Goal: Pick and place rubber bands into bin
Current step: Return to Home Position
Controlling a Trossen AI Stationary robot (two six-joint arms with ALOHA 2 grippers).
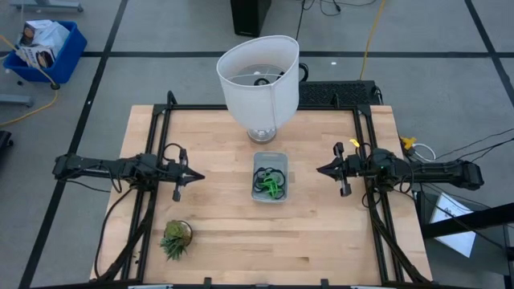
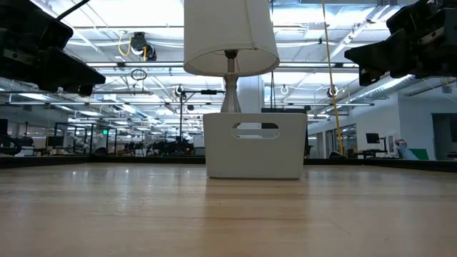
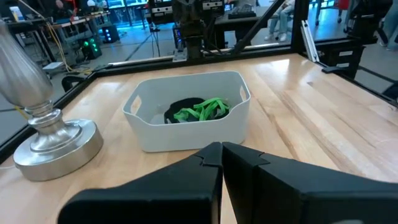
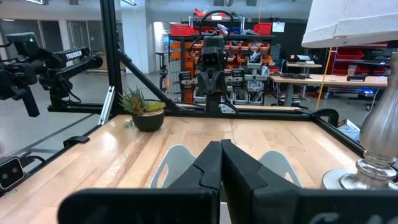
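The bin point(image 1: 270, 177) is a small pale tray at the table's middle; it rests flat on the wood and shows as a white box point(image 2: 255, 145) in the low view. Dark and light green rubber bands point(image 3: 200, 111) lie heaped inside it. My left gripper point(image 1: 197, 177) hovers shut to the left of the bin, pointing at it, fingertips together point(image 3: 221, 148). My right gripper point(image 1: 321, 169) hovers shut to the bin's right, also pointing at it, with its tips point(image 4: 220, 145) meeting. Neither touches anything.
A lamp with a white shade point(image 1: 259, 74) stands on a metal foot point(image 3: 53, 144) just beyond the bin. A small potted plant point(image 1: 176, 238) sits near the front left. Bare wood lies in front of the bin. A blue crate point(image 1: 44, 50) sits on the floor, far left.
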